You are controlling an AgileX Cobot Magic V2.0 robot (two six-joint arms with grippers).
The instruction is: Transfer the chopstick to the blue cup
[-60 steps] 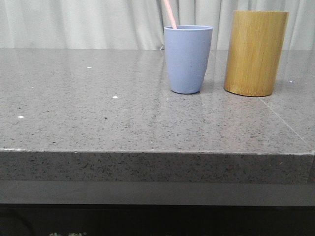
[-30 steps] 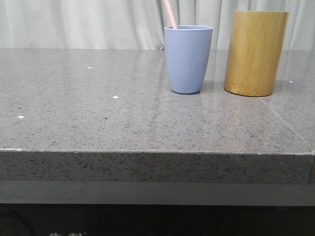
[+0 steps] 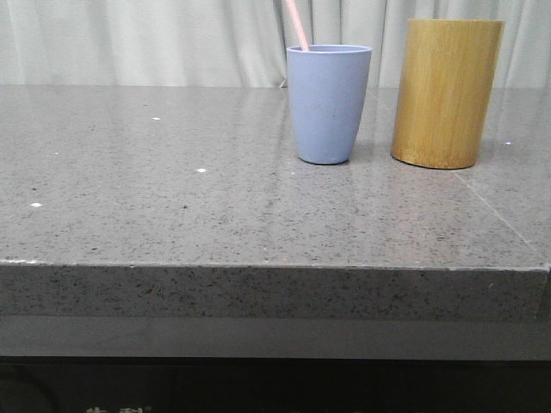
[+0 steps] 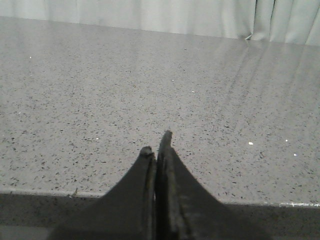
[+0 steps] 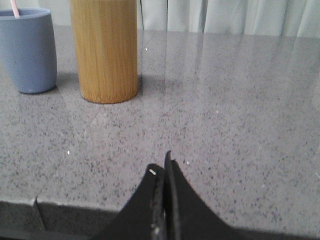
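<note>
Both our left end effector (image 4: 157,150) and right end effector (image 5: 162,167) sit clenched and empty low in frame, the chopstick (image 3: 297,24) already stands in the blue cup (image 3: 328,103) at upper centre, so we judge nothing remains.

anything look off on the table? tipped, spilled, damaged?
Nothing stands out. The blue cup and bamboo holder stand upright and apart; the chopstick leans inside the cup. Both grippers are shut, holding nothing.

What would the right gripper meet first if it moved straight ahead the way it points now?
Probably nothing: the right gripper, shut, points over bare table; the bamboo cylinder and blue cup stand off to one side. Depth is unclear.
</note>
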